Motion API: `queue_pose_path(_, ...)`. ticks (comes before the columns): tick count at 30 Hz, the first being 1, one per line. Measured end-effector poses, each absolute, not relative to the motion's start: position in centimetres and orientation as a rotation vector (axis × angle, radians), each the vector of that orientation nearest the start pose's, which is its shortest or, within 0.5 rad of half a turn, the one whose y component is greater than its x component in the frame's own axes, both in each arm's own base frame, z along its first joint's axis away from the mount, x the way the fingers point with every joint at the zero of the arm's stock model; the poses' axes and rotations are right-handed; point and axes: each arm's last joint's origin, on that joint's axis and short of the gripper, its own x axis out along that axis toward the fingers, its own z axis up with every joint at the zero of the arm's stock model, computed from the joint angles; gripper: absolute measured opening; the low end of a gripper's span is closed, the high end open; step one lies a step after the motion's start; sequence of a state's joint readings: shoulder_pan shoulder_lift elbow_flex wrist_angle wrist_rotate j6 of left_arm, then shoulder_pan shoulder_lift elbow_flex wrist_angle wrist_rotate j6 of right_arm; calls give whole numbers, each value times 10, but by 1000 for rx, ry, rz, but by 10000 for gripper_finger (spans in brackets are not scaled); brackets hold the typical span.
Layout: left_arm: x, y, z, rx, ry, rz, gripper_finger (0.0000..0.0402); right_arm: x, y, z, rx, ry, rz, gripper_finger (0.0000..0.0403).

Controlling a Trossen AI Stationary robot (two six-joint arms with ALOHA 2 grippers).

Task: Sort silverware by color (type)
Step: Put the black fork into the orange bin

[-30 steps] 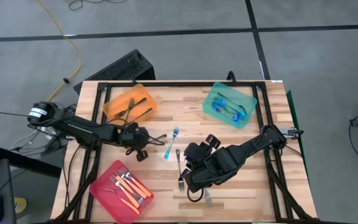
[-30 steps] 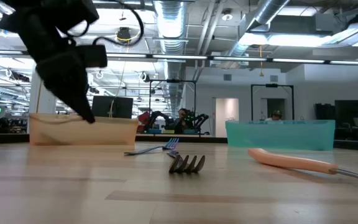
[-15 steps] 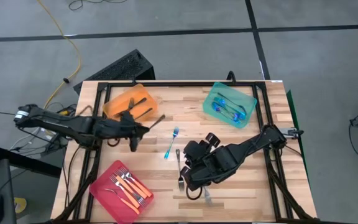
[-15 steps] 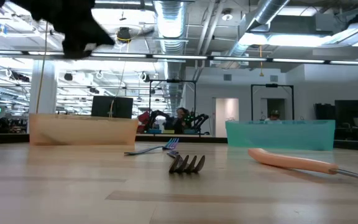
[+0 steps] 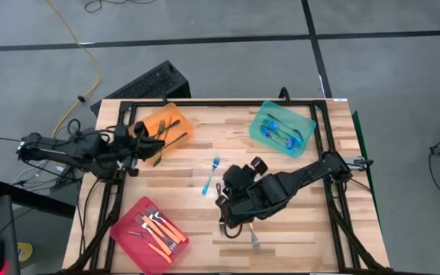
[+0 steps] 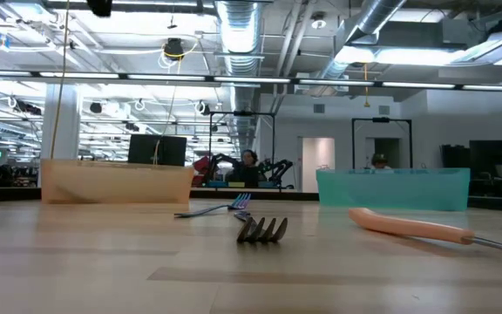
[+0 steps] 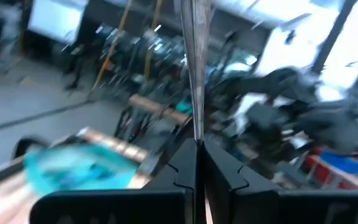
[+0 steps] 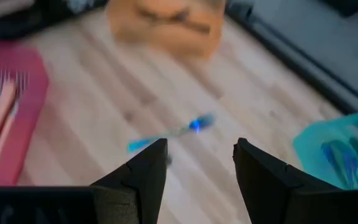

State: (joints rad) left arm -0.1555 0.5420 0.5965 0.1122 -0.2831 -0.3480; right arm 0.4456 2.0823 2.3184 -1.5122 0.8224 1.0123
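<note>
Slippage is my first worry. My left gripper is clamped fully shut on the thin handle of a plain metal fork, which stands up out of the pinch. With so narrow a hold on smooth metal, I judge that a quick swing could twist the fork in my fingers or shake it loose. The high view puts this gripper at the near edge of the translucent orange tray, where other dark forks already lie. If I let go too near that rim, the fork could tip over the wall onto the wooden table, or knock against the forks inside.

My second worry is a mix-up on the right. My right gripper hangs near the middle of the table with its fingers partly open and nothing between them. The bright blue-handled fork lies ahead of it, bare on the wood. A dark metal fork and an orange-handled fork lie close by, partly under my arm from above, so I could close on the wrong one or nudge two together.

The rest of the silverware is sorted. Orange-handled forks lie in the pink tray at the front left, and blue ones in the teal tray at the back right.
</note>
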Motion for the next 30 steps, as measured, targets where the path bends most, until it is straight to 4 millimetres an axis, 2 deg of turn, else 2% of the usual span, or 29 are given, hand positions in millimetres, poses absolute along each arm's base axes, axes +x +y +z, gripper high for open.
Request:
queue_pose_path(3, 126, -12, 338, -349, -270, 60, 0, 378, 141, 369, 129, 641, -816, 205)
queue_pose_path(7, 123, -13, 348, -304, -370, 11, 0, 401, 121, 377, 91, 567, -780, 205)
queue_pose_path(11, 121, -14, 353, -287, -421, -25, 0, 433, 103, 397, 80, 449, -566, 205)
queue_pose_path(14, 119, -14, 358, -272, -471, -47, 0, 450, 91, 415, 99, 311, -385, 205)
queue_pose_path(18, 115, -15, 365, -246, -549, -108, 0, 458, 77, 428, 75, 203, -286, 205)
queue_pose_path(24, 114, -15, 365, -226, -556, -111, 0, 462, 69, 446, -35, 40, -267, 205)
queue_pose_path(30, 115, -14, 365, -170, -558, -43, 0, 464, 59, 447, 22, 28, -220, 205)
